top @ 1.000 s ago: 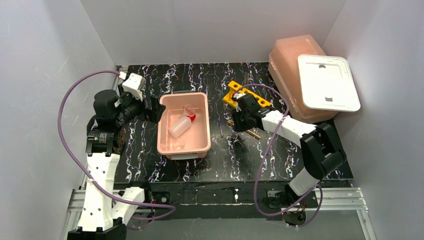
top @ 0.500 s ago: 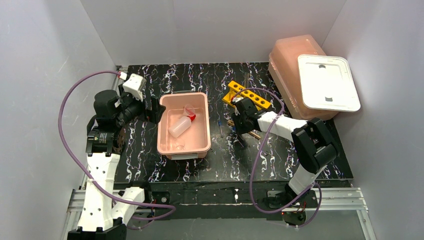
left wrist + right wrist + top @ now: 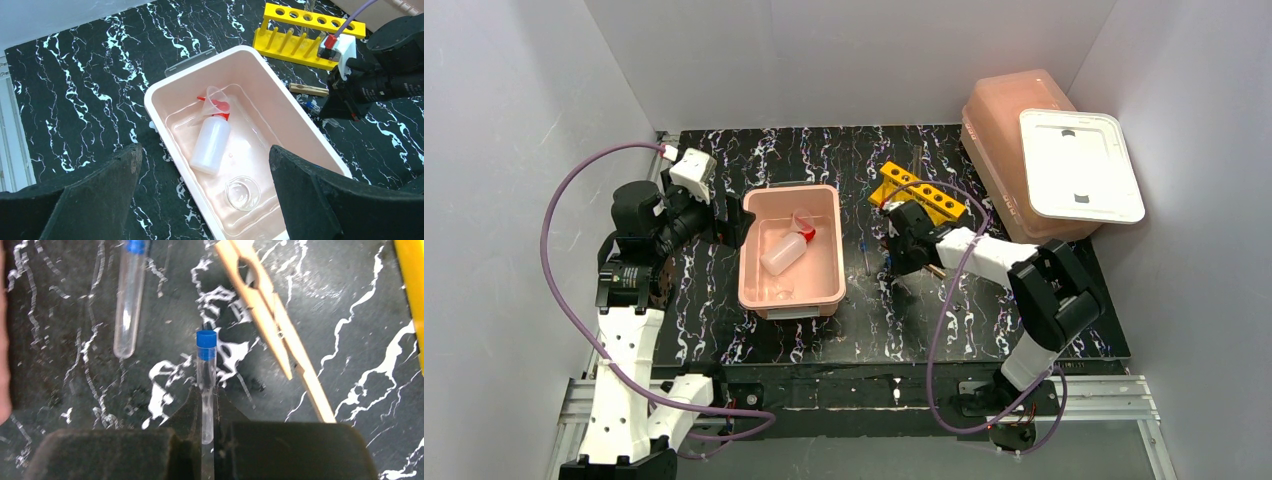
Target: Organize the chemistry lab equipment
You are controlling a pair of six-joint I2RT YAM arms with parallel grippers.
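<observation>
Closing from half-spread, the right gripper (image 3: 205,407) has clamped a blue-capped tube (image 3: 206,357) lying on the table (image 3: 864,330), and its arm has edged left, near the rack (image 3: 914,192). Another tube (image 3: 127,305) and a wooden clip (image 3: 272,320) lie close by. The left gripper (image 3: 204,149) gapes empty beside the tub (image 3: 754,285), where the bottle (image 3: 210,145) lies.

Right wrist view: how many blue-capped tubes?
2. One blue-capped tube is pinched in the right pincer; the other tube lies on the table, upper left. More may be outside this view.
</observation>
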